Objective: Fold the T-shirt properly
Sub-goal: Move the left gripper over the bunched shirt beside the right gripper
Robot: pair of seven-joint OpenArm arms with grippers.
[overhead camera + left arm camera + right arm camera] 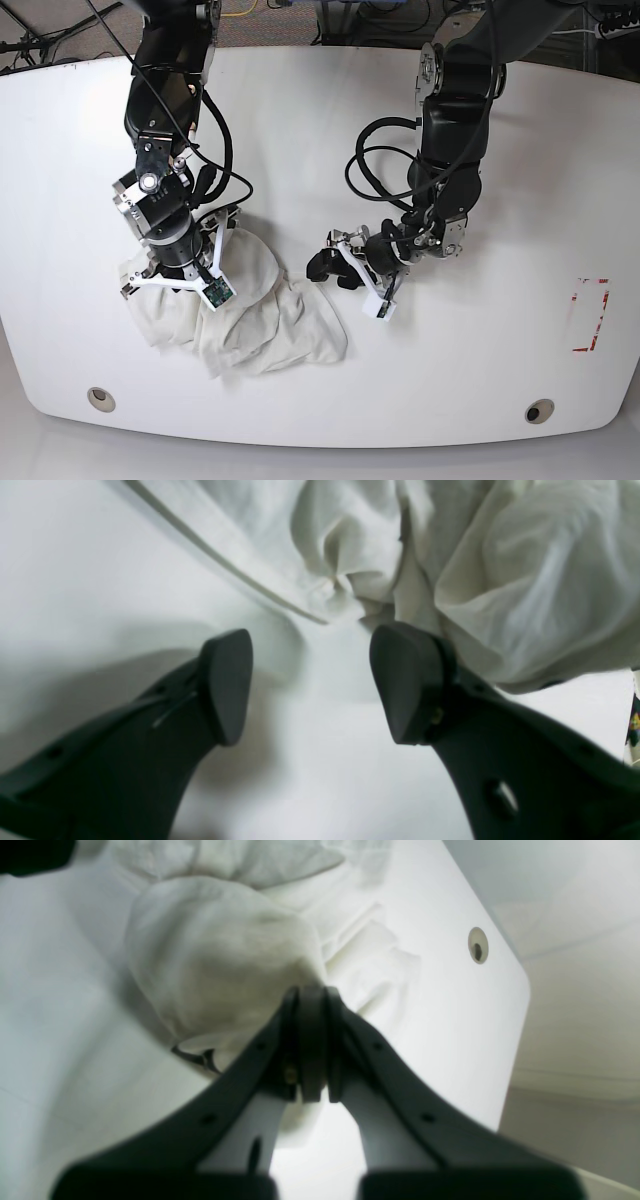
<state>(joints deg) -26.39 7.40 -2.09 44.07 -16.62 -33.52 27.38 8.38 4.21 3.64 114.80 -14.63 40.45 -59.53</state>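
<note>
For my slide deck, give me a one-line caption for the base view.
Right gripper shut above the crumpled cream cotton T-shirt on the white table; left gripper open beside it.

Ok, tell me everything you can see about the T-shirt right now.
The T-shirt is off-white, soft and cotton-looking, heavily wrinkled and bunched into a loose heap rather than laid flat. It lies on the white table near its front edge, toward the base view's left. A hem or seam edge shows in the left wrist view. The right gripper has its fingers closed above a bulging fold. The left gripper is open just beside the cloth, one of its fingers at the fabric's edge, holding nothing.
</note>
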